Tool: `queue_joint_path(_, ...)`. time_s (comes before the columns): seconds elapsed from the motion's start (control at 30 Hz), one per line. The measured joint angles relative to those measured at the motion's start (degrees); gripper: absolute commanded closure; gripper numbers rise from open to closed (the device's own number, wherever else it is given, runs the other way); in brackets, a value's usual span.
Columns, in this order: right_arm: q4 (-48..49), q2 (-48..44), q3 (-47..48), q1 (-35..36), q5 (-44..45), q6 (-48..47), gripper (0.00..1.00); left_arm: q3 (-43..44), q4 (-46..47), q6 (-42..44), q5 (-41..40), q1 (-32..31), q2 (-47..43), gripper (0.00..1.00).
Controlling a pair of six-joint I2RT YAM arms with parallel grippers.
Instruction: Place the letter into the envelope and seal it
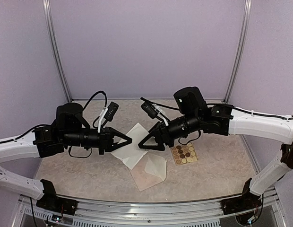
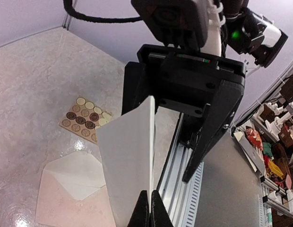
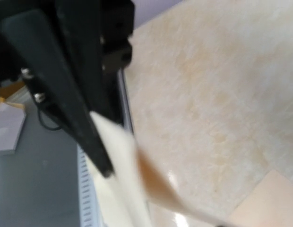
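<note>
The letter (image 1: 133,149) is a folded white sheet held upright off the table. My left gripper (image 1: 130,140) is shut on its lower edge, as the left wrist view (image 2: 150,210) shows, with the letter (image 2: 130,161) rising above the fingers. My right gripper (image 1: 141,145) faces it a few centimetres away. One of its fingers (image 2: 205,142) shows well clear of the sheet and the other is hidden behind it, so the jaws look open. The right wrist view is blurred and shows the letter (image 3: 123,161) close in front. The cream envelope (image 1: 152,171) lies flap-open on the table (image 1: 80,170), below the grippers (image 2: 71,189).
A square card of round brown and yellow stickers (image 1: 184,153) lies right of the envelope and also shows in the left wrist view (image 2: 85,118). The metal rail (image 1: 146,208) runs along the near table edge. Purple walls enclose the back and sides.
</note>
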Motion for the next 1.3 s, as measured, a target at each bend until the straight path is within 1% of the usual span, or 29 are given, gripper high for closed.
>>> queue_joint_path(0.13,7.0,-7.9,-7.3,-1.9,3.3,4.3,0.09,-5.5,7.6,-4.0,0.2,0.0,-3.5,1.00)
queue_joint_path(0.23,14.4,-15.4,-14.2,-4.1,5.3,8.2,0.02,-8.0,12.5,-6.9,0.8,-0.1,-5.9,1.00)
queue_joint_path(0.3,19.7,-18.5,-17.4,-5.1,5.9,10.2,0.00,-8.6,16.2,-8.7,1.3,-0.1,-6.7,1.00)
queue_joint_path(0.4,27.6,-18.9,-19.7,-5.0,4.2,12.9,0.01,-9.2,22.3,-11.1,2.1,-0.1,-7.3,1.00)
queue_joint_path(0.53,36.6,-15.6,-20.8,-4.0,0.2,16.0,0.00,-9.6,29.0,-13.7,3.5,-0.1,-7.6,1.00)
queue_joint_path(0.67,43.3,-11.6,-20.5,-1.1,-4.0,17.3,0.01,-9.6,32.5,-15.2,4.2,-0.1,-7.6,1.00)
queue_joint_path(0.73,45.6,-9.5,-19.6,0.4,-6.1,17.7,0.06,-9.6,33.4,-15.5,4.3,-0.1,-7.5,1.00)
queue_joint_path(0.77,46.8,-8.5,-19.0,1.1,-7.1,17.9,0.11,-9.6,33.8,-15.6,4.3,-0.1,-7.5,1.00)
queue_joint_path(0.8,48.3,-7.7,-18.6,1.8,-8.0,18.1,0.17,-9.6,34.1,-15.7,4.3,-0.1,-7.4,1.00)
queue_joint_path(0.83,50.0,-6.7,-18.0,2.4,-9.2,18.4,0.25,-9.6,34.4,-15.9,4.2,-0.1,-7.2,1.00)
queue_joint_path(0.87,51.5,-6.0,-17.6,2.8,-10.0,18.7,0.38,-9.7,34.8,-16.0,4.2,-0.1,-7.1,1.00)
queue_joint_path(0.93,54.0,-4.8,-16.9,3.6,-11.5,19.1,0.50,-9.8,35.5,-16.3,4.2,-0.1,-6.7,1.00)
queue_joint_path(1.03,56.7,-2.7,-15.6,4.7,-13.3,20.1,0.58,-10.1,36.4,-16.5,3.7,-0.1,-6.0,1.00)
queue_joint_path(1.17,57.0,-1.9,-15.2,5.1,-13.7,20.3,0.68,-10.3,36.6,-16.5,2.1,-0.1,-5.9,1.00)
queue_joint_path(1.3,56.7,-1.9,-15.4,5.1,-13.4,20.5,0.82,-10.4,36.7,-16.5,0.4,-0.1,-6.1,1.00)
